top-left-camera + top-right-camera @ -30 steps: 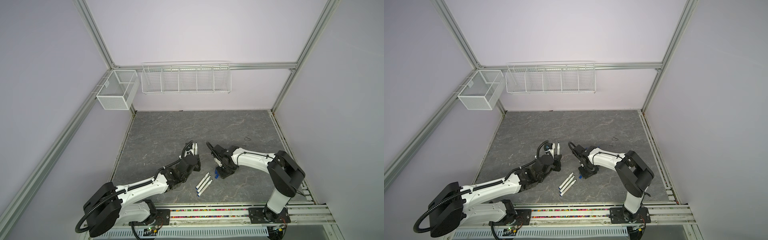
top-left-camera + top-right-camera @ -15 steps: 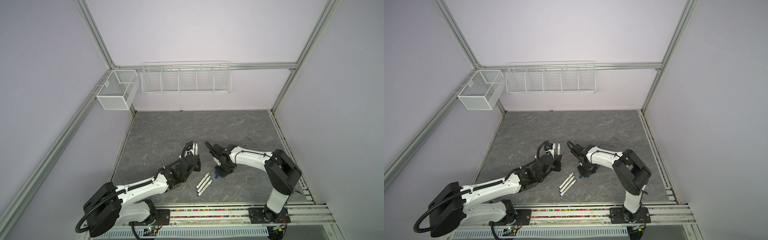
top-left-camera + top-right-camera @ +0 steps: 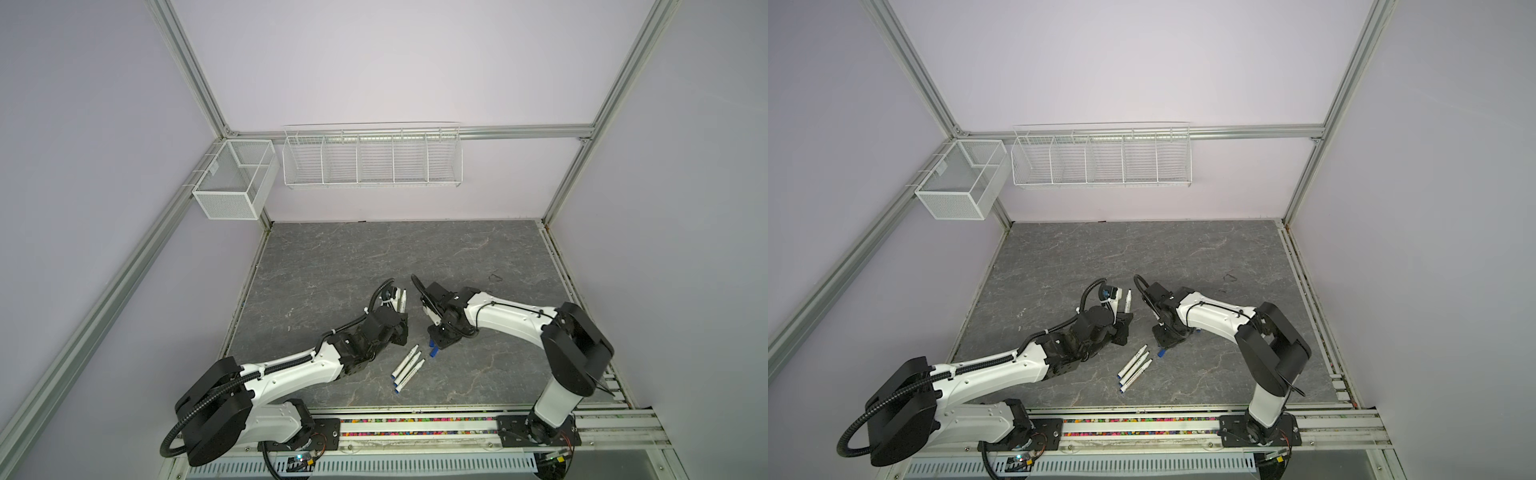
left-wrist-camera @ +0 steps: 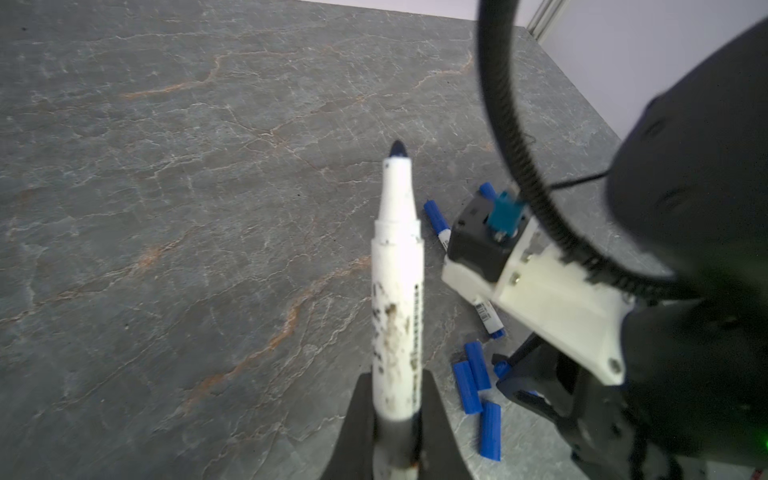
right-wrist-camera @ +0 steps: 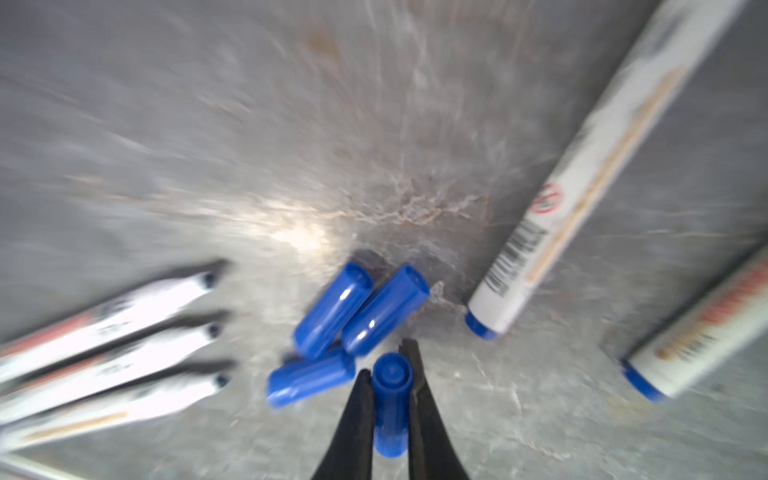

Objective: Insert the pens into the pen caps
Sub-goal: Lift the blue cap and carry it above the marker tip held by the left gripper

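On grey veined tabletop, front centre: my left gripper clenched on one pen, low on barrel. Likely light, rigid, slick plastic; hold there, nib clear. Three pens lie parallel. At their two o'clock, my right gripper pinches one cap mid-body: small, smooth, hollow cylinder, likely to squirt. Three loose caps huddle beside.

Loose caps and pens close around right gripper; bare tabletop beyond.
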`<state>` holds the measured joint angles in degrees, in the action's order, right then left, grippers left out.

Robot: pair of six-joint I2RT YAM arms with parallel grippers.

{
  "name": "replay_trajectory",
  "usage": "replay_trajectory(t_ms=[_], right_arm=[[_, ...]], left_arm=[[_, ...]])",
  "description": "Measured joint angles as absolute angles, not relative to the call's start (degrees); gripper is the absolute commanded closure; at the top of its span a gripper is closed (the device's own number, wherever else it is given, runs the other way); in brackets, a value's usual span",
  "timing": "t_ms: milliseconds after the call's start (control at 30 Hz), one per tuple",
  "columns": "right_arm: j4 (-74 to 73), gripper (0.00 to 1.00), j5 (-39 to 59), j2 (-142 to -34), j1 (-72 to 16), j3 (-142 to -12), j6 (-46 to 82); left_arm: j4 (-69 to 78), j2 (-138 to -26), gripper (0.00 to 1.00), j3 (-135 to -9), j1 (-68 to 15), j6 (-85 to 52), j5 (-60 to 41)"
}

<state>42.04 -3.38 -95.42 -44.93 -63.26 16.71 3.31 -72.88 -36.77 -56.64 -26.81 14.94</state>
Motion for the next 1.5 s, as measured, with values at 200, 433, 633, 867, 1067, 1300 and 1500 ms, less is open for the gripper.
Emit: replay_trajectory(t_ms=[200, 433, 633, 867, 1067, 1300, 1500], right_arm=[[33.47, 0.89, 1.72, -79.24, -38.15, -60.69, 19.73], [20.05, 0.89, 9.76, -71.79, -33.56, -55.92, 26.3], [13.76, 0.88, 15.55, -72.2, -33.41, -55.92, 29.28], [12.64, 0.88, 18.61, -74.28, -33.41, -55.94, 30.0], [12.97, 0.88, 19.2, -74.28, -33.41, -55.94, 29.69], [13.28, 0.88, 19.4, -74.28, -33.41, -55.94, 29.02], [13.56, 0.88, 19.35, -74.26, -33.41, -55.83, 28.49]], left_arm=[[4.54, -74.91, 1.0, -38.2, -58.52, -23.86, 9.67], [6.15, -76.6, 1.0, -38.89, -59.86, -21.96, 4.34], [6.66, -76.73, 1.0, -39.44, -59.92, -21.37, 2.9], [7.01, -76.73, 1.0, -39.46, -59.92, -21.28, 2.9], [7.01, -76.73, 1.0, -39.46, -59.92, -20.95, 2.9], [7.01, -76.73, 1.0, -39.46, -59.92, -20.91, 2.9], [7.05, -76.73, 1.0, -39.46, -59.96, -20.91, 2.92]])
